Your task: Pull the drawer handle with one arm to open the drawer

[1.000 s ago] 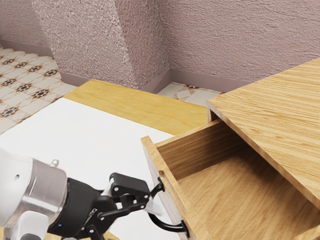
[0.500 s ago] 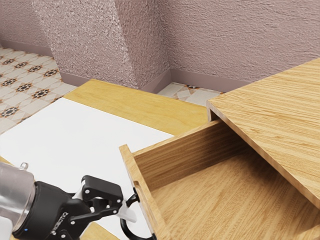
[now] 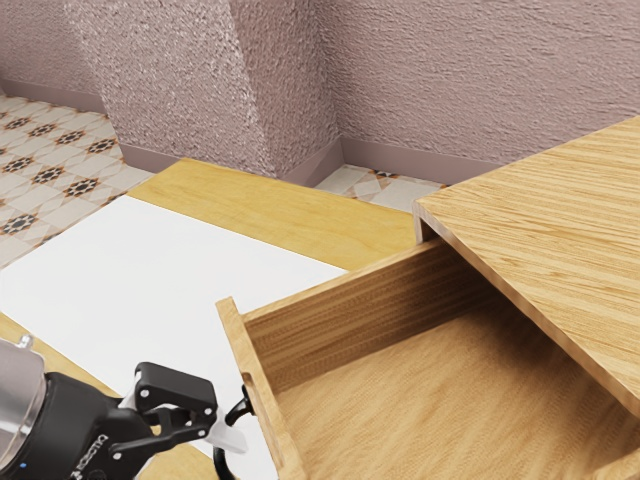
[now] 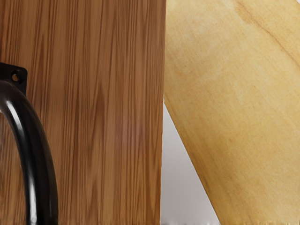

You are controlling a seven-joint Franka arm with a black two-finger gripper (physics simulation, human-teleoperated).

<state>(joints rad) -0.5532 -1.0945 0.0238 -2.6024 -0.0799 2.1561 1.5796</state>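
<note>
My black two-finger gripper is closed narrow on the black curved metal drawer handle, pinching it from two sides. The handle is fixed to the front board of the light wooden drawer, which stands well out of its cabinet, toward the exterior view's near left. I judge the bar stiff, smooth and somewhat slippery, so it is best held mid-bow, away from its mounting plate. The drawer looks empty and should run lightly. The handle lies just under my hand.
</note>
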